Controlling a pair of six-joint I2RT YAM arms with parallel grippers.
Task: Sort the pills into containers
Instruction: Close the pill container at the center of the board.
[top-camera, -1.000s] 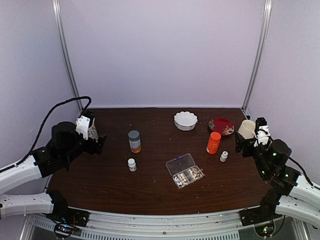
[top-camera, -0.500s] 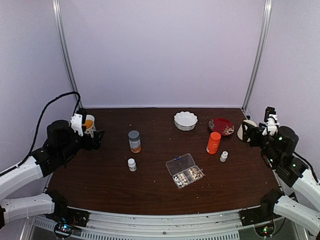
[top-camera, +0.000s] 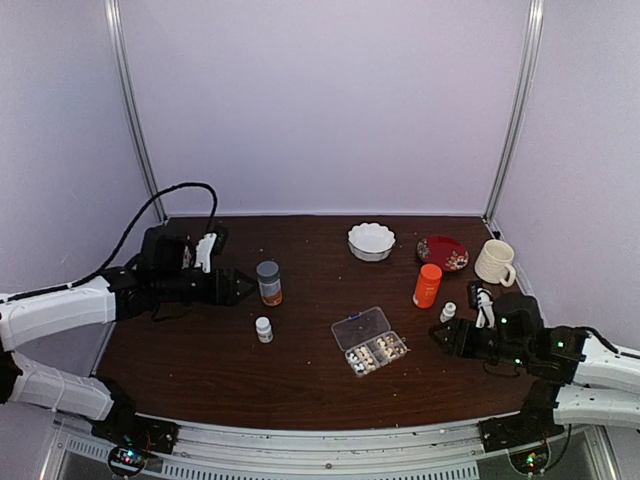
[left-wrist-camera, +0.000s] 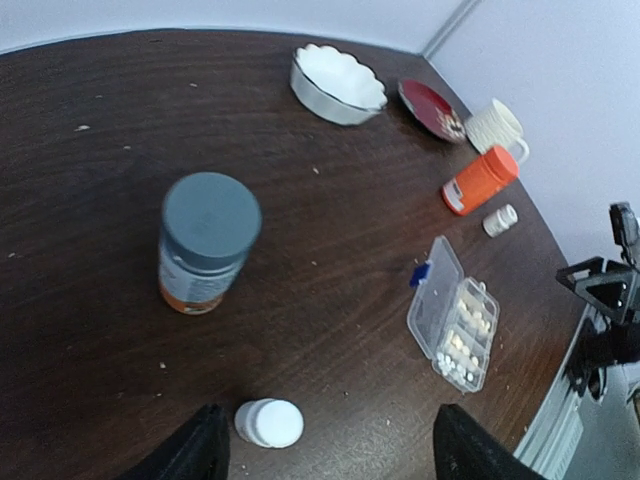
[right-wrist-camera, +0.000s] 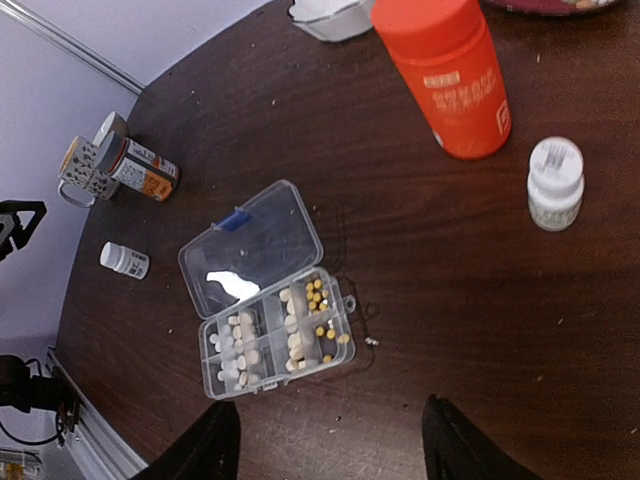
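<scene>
Clear pill box (right-wrist-camera: 262, 240) lid open, near centre of surface (top-camera: 200, 350); pale pills (right-wrist-camera: 240, 345) inside; my left tool (left-wrist-camera: 330, 432), right tool (right-wrist-camera: 330, 422) both apart, empty.

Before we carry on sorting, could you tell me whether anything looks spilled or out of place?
One tiny pale piece lies loose on the table right beside the open pill box, outside its cells; possibly a stray pill. Nothing else stands out.

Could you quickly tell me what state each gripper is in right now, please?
Left gripper: jaws open, holding nothing.
Right gripper: jaws open, holding nothing.
</scene>
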